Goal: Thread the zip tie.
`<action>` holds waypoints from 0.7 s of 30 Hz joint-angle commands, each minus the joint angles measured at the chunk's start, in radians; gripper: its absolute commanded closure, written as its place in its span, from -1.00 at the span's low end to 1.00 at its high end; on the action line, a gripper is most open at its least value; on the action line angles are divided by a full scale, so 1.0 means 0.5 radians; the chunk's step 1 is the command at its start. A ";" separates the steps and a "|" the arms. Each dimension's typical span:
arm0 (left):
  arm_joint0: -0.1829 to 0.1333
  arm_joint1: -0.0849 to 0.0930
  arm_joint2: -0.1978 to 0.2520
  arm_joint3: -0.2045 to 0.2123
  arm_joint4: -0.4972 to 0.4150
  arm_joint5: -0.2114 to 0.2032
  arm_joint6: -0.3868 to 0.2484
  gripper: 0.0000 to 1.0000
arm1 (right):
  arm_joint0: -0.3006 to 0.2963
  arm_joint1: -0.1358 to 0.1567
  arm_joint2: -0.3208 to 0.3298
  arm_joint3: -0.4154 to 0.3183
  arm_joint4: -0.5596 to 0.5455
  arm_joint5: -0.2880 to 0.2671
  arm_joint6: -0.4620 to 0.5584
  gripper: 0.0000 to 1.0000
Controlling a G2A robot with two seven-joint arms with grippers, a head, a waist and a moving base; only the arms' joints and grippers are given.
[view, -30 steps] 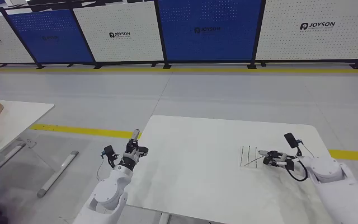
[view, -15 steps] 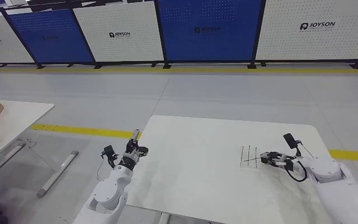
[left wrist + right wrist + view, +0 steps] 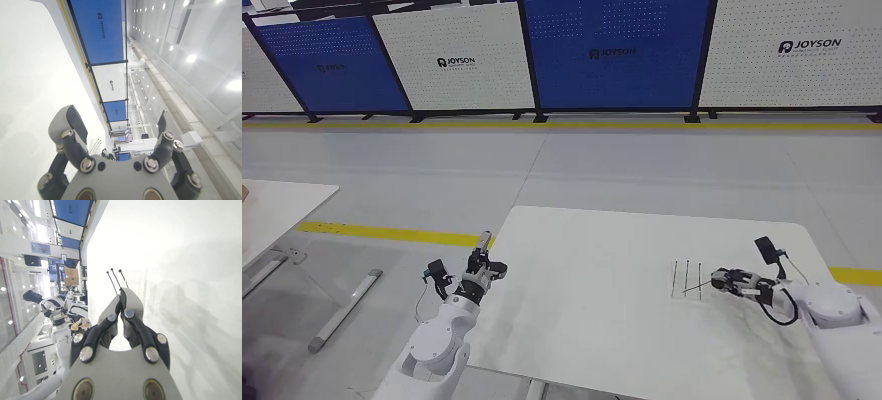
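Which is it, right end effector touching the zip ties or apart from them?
Cannot tell. In the right wrist view the shut right end effector covers the near ends of the zip ties, so neither contact nor gap shows.

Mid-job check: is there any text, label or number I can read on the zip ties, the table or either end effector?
Zip ties: none.
Table: none.
Left end effector: none.
Right end effector: none.
Panels behind the table: each carries a printed logo mark. It is room signage, not a label on anything you are working with.
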 commanded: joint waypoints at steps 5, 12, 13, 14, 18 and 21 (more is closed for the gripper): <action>0.000 0.000 0.000 0.000 0.000 0.000 0.000 -1.00 | -0.155 0.045 0.162 -0.165 0.169 -0.119 -0.045 1.00; 0.000 0.000 0.000 0.000 0.000 0.000 0.000 -1.00 | -0.336 0.086 0.296 -0.369 0.333 -0.188 0.057 1.00; 0.000 0.000 0.000 0.000 0.000 0.000 0.000 -1.00 | -0.336 0.086 0.296 -0.369 0.333 -0.188 0.057 1.00; 0.000 0.000 0.000 0.000 0.000 0.000 0.000 -1.00 | -0.336 0.086 0.296 -0.369 0.333 -0.188 0.057 1.00; 0.000 0.000 0.000 0.000 0.000 0.000 0.000 -1.00 | -0.336 0.086 0.296 -0.369 0.333 -0.188 0.057 1.00; 0.000 0.000 0.000 0.000 0.000 0.000 0.000 -1.00 | -0.371 0.079 0.273 -0.406 0.322 -0.183 0.008 1.00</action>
